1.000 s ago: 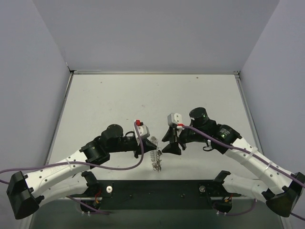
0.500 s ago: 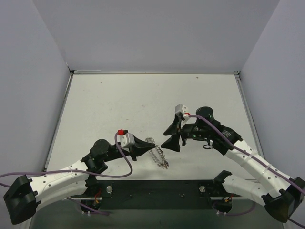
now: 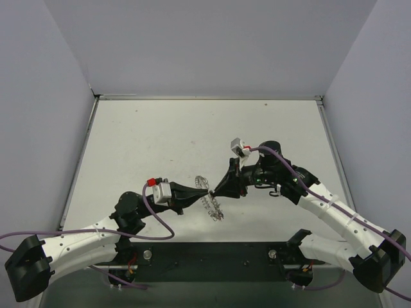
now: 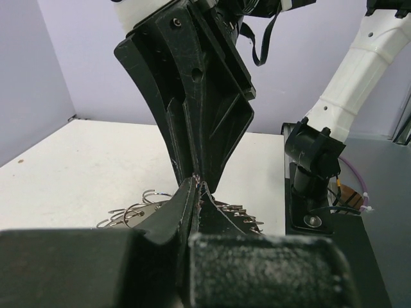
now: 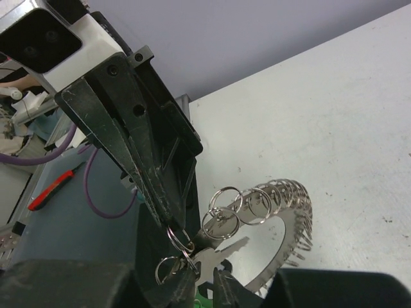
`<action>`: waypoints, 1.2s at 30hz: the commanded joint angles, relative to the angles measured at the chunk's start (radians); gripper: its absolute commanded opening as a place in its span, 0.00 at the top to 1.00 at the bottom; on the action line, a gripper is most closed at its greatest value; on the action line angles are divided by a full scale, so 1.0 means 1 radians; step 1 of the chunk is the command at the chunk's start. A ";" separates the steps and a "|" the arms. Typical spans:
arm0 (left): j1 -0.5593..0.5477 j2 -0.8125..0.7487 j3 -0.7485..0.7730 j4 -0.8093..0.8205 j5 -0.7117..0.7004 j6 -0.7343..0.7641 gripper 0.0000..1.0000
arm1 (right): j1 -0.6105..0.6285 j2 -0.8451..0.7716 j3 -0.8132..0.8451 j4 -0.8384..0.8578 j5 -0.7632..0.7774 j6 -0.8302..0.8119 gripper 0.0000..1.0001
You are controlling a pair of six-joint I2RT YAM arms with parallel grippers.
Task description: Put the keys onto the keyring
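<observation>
The keyring [image 5: 292, 215] is a large silvery ring with many small wire loops on its rim; it also shows in the top view [image 3: 209, 204] and the left wrist view [image 4: 138, 210]. My left gripper [image 3: 209, 190] is shut, and in the right wrist view its black fingers [image 5: 144, 160] pinch a small loop on the ring's rim. My right gripper [image 5: 209, 282] meets it tip to tip, closing on the ring's flat edge. The whole ring is lifted off the table. A silvery key shows clearly at my right fingers, with a green speck beside it.
The white table [image 3: 160, 141] is walled on three sides. A black base plate [image 3: 212, 251] runs along its near edge, holding both arm bases. A purple cable [image 3: 160, 231] loops beside the left arm.
My left gripper turned and rose slightly with the ring. My right gripper turned a little to meet it tip to tip. The ring shifted and tilted up between them.
</observation>
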 commanded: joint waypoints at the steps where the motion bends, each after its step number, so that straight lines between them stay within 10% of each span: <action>1: 0.000 -0.009 0.015 0.110 0.028 0.010 1.00 | -0.002 0.003 0.035 0.079 -0.059 0.020 0.84; 14: 0.000 -0.020 0.010 0.091 0.028 0.016 1.00 | -0.005 -0.022 0.022 0.090 -0.117 -0.004 0.79; 20: 0.000 -0.015 0.013 0.091 0.028 0.016 1.00 | -0.004 -0.009 0.022 0.102 -0.157 0.002 1.00; 36: 0.000 0.003 0.013 0.165 0.052 -0.004 1.00 | -0.002 0.063 0.021 0.062 -0.192 -0.037 1.00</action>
